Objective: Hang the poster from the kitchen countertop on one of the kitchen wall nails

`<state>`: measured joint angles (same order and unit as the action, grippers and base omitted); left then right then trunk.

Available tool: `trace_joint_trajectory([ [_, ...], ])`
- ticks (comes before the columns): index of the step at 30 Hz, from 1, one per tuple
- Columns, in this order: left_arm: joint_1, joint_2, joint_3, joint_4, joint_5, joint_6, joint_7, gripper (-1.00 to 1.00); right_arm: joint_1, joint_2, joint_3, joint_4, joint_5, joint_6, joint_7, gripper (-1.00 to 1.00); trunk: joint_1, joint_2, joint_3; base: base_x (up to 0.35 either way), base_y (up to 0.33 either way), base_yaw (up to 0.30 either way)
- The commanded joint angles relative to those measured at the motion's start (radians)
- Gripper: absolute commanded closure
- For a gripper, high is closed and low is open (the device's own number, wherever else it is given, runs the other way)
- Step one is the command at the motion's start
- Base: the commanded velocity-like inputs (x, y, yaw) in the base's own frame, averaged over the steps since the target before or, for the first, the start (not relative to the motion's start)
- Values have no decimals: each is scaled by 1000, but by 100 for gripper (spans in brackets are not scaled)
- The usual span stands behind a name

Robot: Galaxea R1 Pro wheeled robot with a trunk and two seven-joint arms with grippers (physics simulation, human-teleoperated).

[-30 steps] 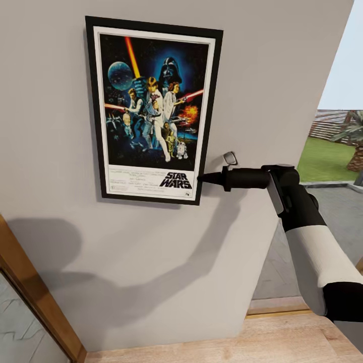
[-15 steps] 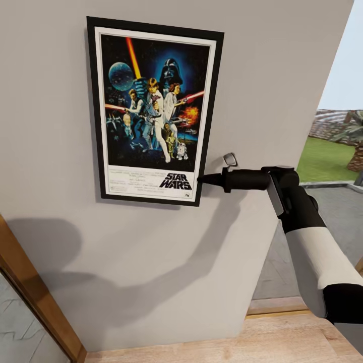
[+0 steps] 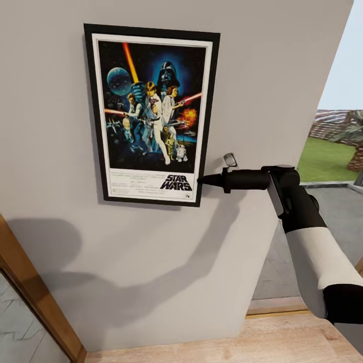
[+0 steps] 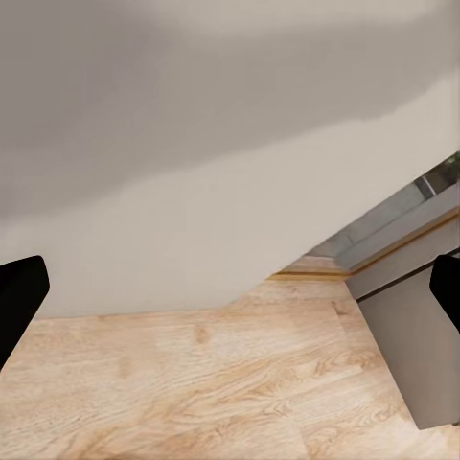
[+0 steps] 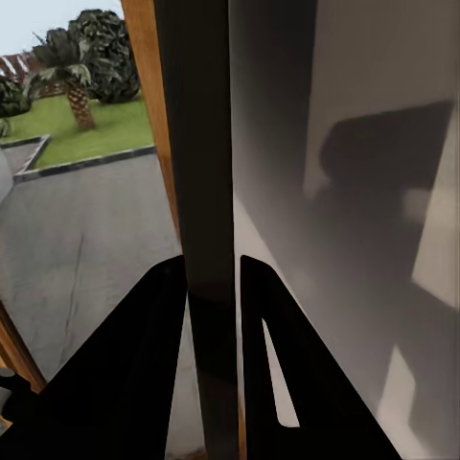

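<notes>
The right pincer (image 3: 202,178) is clenched on the Star Wars poster (image 3: 151,113), biting its black frame at the lower right edge, at about four o'clock on the poster. In the right wrist view the two dark fingers (image 5: 129,369) press either side of the frame's thin edge (image 5: 206,192), which runs straight away from the camera with the grey wall (image 5: 345,192) just beside it. The hold is low and at the rim, probably so the arm stays off the printed face and the frame's back can lie against the wall.

The poster stands upright on the wall (image 3: 262,75), flat or nearly flat to it; whether it rests on a nail I cannot tell, since any nail would be hidden behind the frame. A small metal hook-like fitting (image 3: 230,159) sits on the wall at one o'clock from the pincer.

The left pincer (image 4: 230,287) is released, its fingertips wide apart, pointing at bare wall and wooden floor (image 4: 192,383).
</notes>
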<state>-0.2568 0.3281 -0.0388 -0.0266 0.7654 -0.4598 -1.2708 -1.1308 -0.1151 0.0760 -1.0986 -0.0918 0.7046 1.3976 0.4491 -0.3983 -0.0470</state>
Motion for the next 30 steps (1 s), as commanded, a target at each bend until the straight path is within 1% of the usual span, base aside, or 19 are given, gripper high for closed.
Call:
trace_joint_trajectory([
  [1,-1,0,-4,0,5,-6,-2,-100,-1,-1,4,20,17,6,1,100,1,-2,-2,0,0,0],
  [24,-1,0,-4,0,5,-5,-2,-100,-1,-1,4,17,17,6,1,100,1,-2,-2,0,0,0],
  [30,-1,0,-4,0,5,-5,-2,-100,-1,-1,4,17,17,6,1,100,1,-2,-2,52,0,0],
])
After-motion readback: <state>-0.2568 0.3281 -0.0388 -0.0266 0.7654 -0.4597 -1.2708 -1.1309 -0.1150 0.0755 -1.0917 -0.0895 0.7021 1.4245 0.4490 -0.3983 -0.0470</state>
